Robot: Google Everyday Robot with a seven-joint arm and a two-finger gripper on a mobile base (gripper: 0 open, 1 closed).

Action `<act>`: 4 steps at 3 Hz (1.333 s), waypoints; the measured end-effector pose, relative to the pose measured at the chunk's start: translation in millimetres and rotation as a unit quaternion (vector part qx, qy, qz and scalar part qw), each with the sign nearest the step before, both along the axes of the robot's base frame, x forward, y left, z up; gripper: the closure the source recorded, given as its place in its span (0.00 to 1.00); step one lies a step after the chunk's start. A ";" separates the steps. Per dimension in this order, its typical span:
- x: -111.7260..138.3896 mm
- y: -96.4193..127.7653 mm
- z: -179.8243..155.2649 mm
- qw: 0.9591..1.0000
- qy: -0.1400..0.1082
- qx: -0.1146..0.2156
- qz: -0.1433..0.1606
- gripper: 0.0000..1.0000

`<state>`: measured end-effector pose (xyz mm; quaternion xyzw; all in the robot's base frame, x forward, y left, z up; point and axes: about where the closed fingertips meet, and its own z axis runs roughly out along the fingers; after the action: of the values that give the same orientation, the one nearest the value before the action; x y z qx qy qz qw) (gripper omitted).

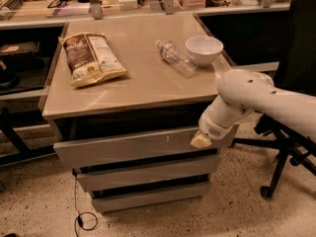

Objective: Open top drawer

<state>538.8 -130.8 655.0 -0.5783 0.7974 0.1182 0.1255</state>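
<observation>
We take the top drawer (128, 149) as our reference. It is the widest grey front of the cabinet, directly under the tabletop (143, 83), with a dark gap showing between its upper edge and the tabletop's underside. Its flat front slants and has no handle, and we see small pale scratches (167, 139) right of its centre.

The gripper (201, 140) is at the right end of the top drawer, level with the front's upper half, and its pale yellowish tip lies against or just in front of the grey face. We cannot tell whether it touches, but the gripper is nearly closed. The white arm (266, 100) reaches in from the right of the top drawer, with its rounded joint above and to the right of the drawer's right end.

Below the top drawer sit two narrower grey fronts, the middle drawer (148, 172) and the bottom drawer (150, 196), each set back a little.

Above the top drawer, a chip bag (91, 58) lies flat over its left part. A clear water bottle (175, 58) lies on its side over its right part, and a white bowl (204, 49) stands upright just beside the bottle, farther right.

To the right of the top drawer, behind the arm, stands a dark office chair (291, 147). Below the drawer's left end, a thin cable (81, 216) hangs down and loops on the speckled floor.
</observation>
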 end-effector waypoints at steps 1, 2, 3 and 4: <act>0.0 0.0 0.0 1.000 0.000 0.000 0.000 1.00; 0.0 0.0 0.3 1.000 0.000 0.000 0.000 1.00; 0.0 0.0 6.9 1.000 0.000 0.000 0.000 1.00; 0.1 0.0 10.8 1.000 0.000 0.000 0.000 1.00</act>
<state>538.9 -130.7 665.7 -0.5783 0.7974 0.1182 0.1254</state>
